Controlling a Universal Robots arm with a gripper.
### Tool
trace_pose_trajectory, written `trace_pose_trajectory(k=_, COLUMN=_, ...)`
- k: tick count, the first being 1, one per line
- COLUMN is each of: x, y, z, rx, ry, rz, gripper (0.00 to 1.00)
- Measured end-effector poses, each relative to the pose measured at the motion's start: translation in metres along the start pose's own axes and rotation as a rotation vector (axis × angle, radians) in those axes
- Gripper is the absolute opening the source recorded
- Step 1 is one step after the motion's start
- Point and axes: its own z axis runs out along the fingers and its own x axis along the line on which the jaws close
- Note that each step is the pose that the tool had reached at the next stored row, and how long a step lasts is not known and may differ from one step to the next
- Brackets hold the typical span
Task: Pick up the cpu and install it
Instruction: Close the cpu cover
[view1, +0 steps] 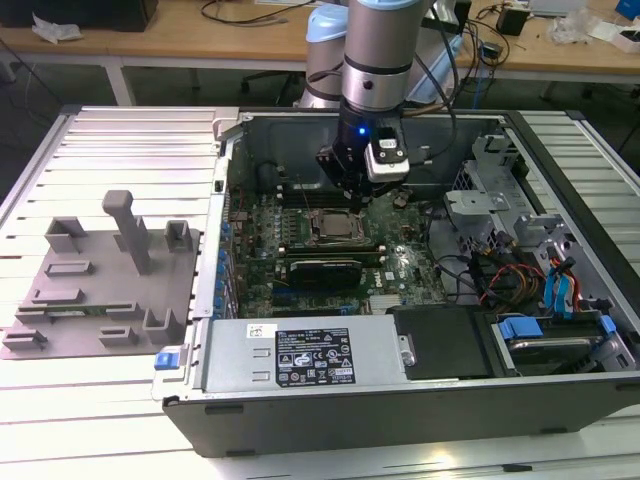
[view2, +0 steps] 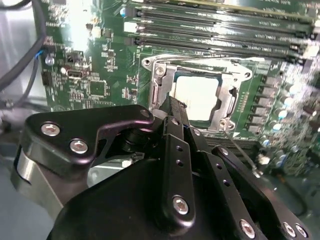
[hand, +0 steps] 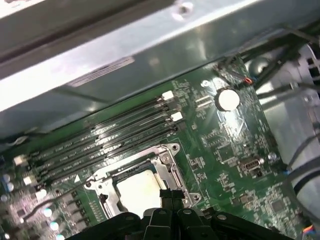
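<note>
Right at the fingertips: the black, bolted metal hand (view2: 172, 106) has its two fingers pressed together, with nothing pinched between them. In the first wrist view the joined tips (hand: 170, 194) come to one narrow point.

Just under and slightly ahead of that point lies the cpu (view2: 196, 97), a small flat square chip with a pale silvery metal top. It lies flat inside the window of the bright steel socket frame (view2: 155, 85), apparently already seated. The tips hang over one edge of the chip, not its middle. I cannot tell whether they touch it or stand clear. Being square, the chip has no long axis, and its sides run parallel to the frame. The first wrist view shows the same layout: cpu (hand: 137, 192) against the tips, with the socket frame (hand: 165, 160) around it.

Around the frame is the green motherboard (view2: 95, 60). Just beyond the socket from the hand run four long dark memory slots (hand: 115, 137), and off to one side sits a round silver coin battery (hand: 227, 99). Nothing stands between hand and chip.

Farther beyond the hand is the grey sheet-metal case wall (hand: 150, 55).

In the exterior view the hand (view1: 345, 190) hangs inside the open computer case above the cpu (view1: 335, 228). Well away, outside the case, a grey plastic fixture tray (view1: 100, 290) with posts rests on the slatted aluminium counter (view1: 130, 140).
</note>
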Motion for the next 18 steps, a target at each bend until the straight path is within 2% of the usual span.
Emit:
trace_pose_trajectory(k=3, x=0.0, y=0.0, z=0.0001, rx=-0.0023, ry=-0.0034, rz=-0.087, gripper=0.11)
trace_pose_trajectory(k=12, x=0.0, y=0.0, z=0.0003, rx=-0.0078, ry=-0.0114, rz=-0.291, gripper=0.11)
trace_pose_trajectory(k=15, x=0.0, y=0.0, z=0.0006, rx=-0.0101, ry=-0.0149, rz=-0.378, gripper=0.11)
trace_pose_trajectory(k=18, x=0.0, y=0.0, z=0.0014, rx=-0.0118, ry=-0.0172, rz=-0.437, gripper=0.11)
